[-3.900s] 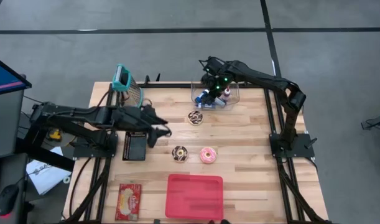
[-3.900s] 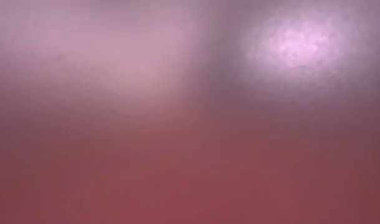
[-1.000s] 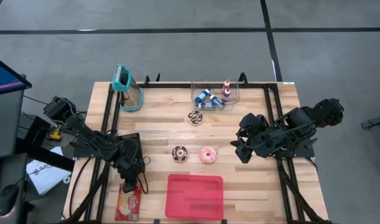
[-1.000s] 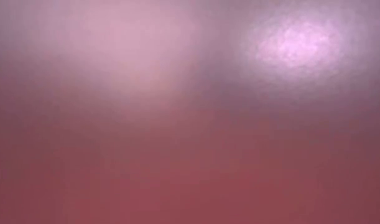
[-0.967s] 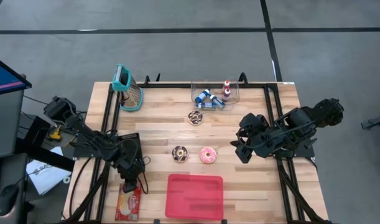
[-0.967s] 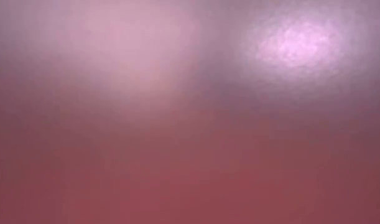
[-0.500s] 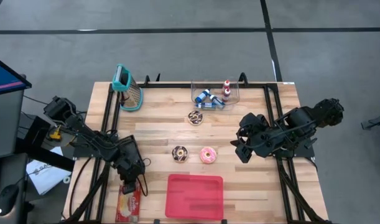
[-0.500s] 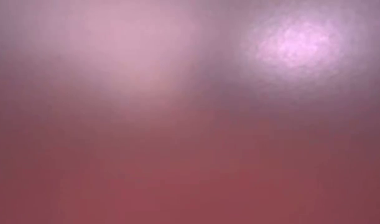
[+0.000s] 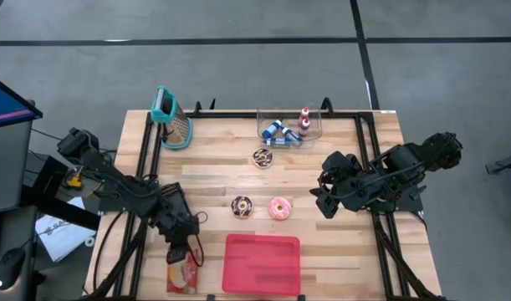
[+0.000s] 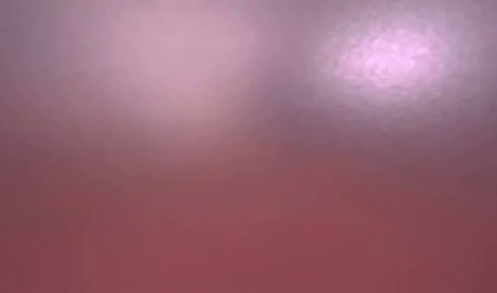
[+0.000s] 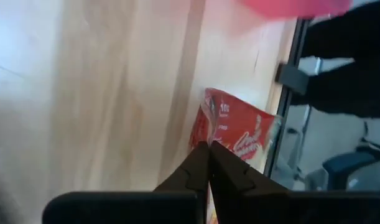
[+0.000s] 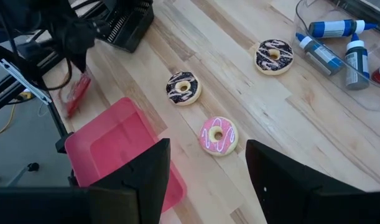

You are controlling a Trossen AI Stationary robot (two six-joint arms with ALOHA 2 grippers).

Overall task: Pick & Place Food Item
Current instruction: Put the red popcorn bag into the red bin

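Observation:
A red snack packet [image 9: 183,272] is at the table's near left, beside a red tray [image 9: 262,265]. My left gripper [image 9: 186,249] is shut on it; the packet [image 11: 242,134] shows just past the shut fingers. Two chocolate donuts [image 9: 242,206] [image 9: 262,157] and a pink donut [image 9: 279,208] lie flat on the wood at mid-table. My right gripper [image 9: 324,199] hangs open above the table's right side, to the right of the pink donut [image 12: 217,135], touching nothing. The low view shows only a red blur. My left gripper pinches the packet's far edge [image 11: 206,127] between its two shut fingers. The fingers come from above, slanting toward the near edge. The packet [image 12: 76,94] hangs tilted below them, far end raised; whether its lower end touches the table I cannot tell.
A clear bin [image 9: 288,125] with small bottles stands at the far edge and a teal-handled grater [image 9: 173,119] at the far left. A black basket [image 12: 124,25] sits beside the left arm. Bare wood lies between the donuts and the tray.
My left gripper has come down and drifted a little toward the tray with the packet. The packet lay flat on the table; now its far end is lifted, it stands tilted, and it has shifted slightly to the right.

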